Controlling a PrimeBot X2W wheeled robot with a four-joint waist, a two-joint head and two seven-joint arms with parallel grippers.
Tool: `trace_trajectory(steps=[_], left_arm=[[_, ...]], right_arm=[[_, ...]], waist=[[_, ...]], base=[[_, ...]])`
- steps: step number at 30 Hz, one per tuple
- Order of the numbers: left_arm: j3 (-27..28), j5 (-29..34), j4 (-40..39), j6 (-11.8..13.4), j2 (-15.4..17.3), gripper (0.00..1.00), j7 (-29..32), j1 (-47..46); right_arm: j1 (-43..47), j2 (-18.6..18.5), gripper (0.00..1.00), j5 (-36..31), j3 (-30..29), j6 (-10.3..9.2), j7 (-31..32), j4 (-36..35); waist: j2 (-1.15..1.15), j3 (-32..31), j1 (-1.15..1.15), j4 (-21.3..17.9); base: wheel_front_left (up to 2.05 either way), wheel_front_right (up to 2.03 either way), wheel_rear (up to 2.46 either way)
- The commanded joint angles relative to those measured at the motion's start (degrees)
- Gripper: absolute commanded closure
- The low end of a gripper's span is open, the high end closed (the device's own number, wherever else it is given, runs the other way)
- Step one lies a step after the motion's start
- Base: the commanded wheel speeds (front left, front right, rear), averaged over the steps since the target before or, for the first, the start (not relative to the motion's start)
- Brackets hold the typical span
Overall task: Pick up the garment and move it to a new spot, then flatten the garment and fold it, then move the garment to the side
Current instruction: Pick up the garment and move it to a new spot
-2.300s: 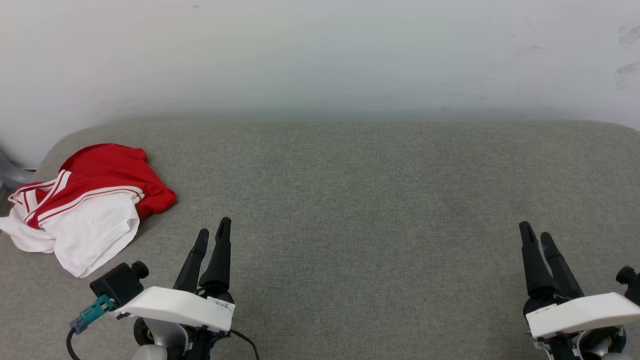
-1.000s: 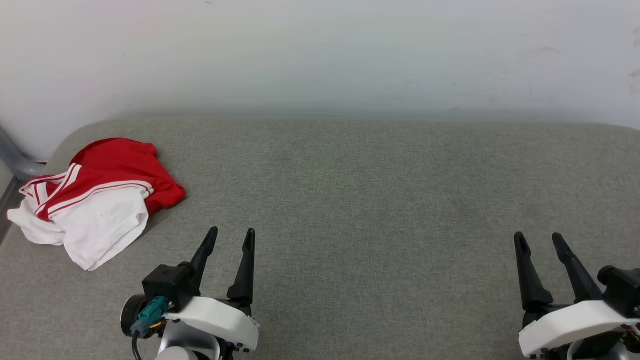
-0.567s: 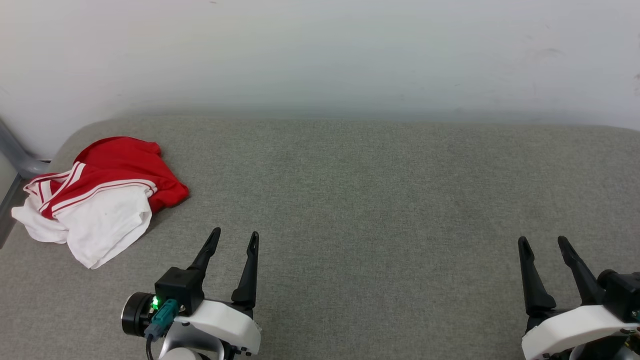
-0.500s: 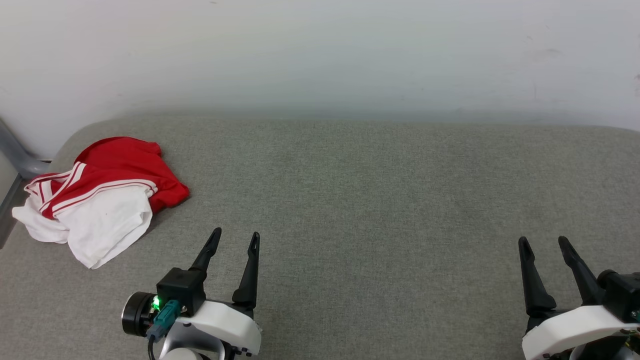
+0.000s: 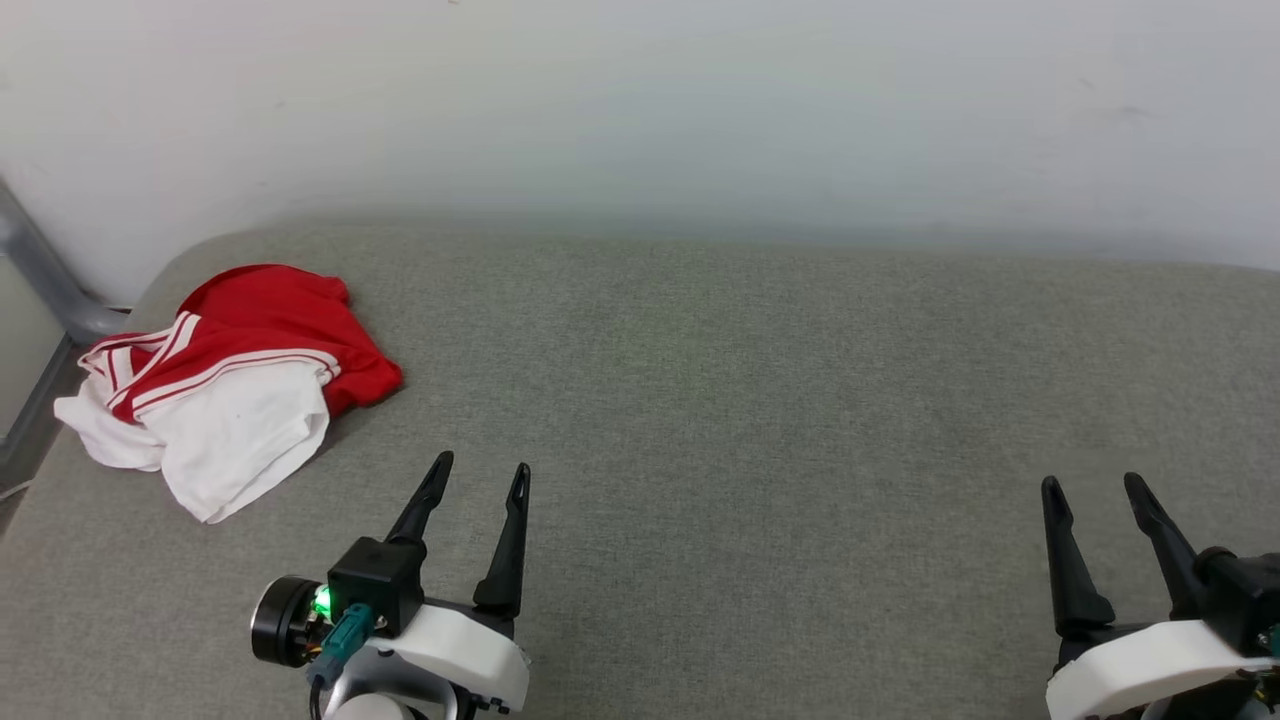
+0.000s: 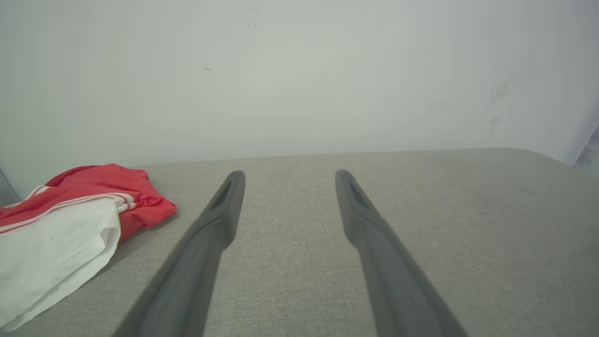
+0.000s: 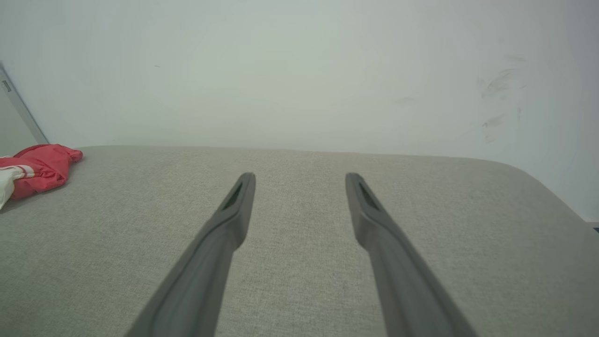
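None of the three steps is done yet, as we judge it: the crumpled red jersey shirt with white sleeves and striped trim lies bunched at the far left of the grey woven cushion surface, close to the pale wall, neither lifted nor flattened. Our left gripper and right gripper both hover with fingers spread and nothing between them, the left one nearer the shirt yet clear of it. Picking up, moving, flattening, folding and setting aside all remain. Against the oldest frame, both pairs of fingers, already spread then, have turned, and the shirt sits further right in the head view (the camera turned; the cloth itself looks unmoved).
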Motion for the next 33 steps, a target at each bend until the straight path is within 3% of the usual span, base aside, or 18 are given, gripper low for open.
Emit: trace_trajectory(steps=[1, 22, 33], left_arm=[[0.19, 0.7, 0.02, -0.18, 0.02, 0.0, -0.45, -0.73], [7.6, 0.42, 2.22, 0.38, -1.19, 0.0, -1.03, 0.57], [9.79, 0.3, 2.6, -0.26, -1.55, 0.0, -1.03, 1.04]], right_arm=[[0.71, 0.12, 0.0, -0.93, 0.18, -0.02, -0.39, -0.52], [0.0, 0.11, 0.0, -1.14, 5.53, -0.02, -2.07, -0.34], [-0.54, 0.11, 0.0, -0.82, 7.09, -0.02, -2.44, 0.1]], waist=[[0.0, -0.04, 0.0, 0.61], [0.0, -0.35, 0.0, 17.84], [0.0, -0.24, 0.0, 23.48]], base=[[0.0, 0.0, 0.0], [0.0, 0.0, 0.0], [0.0, 0.0, 0.0]])
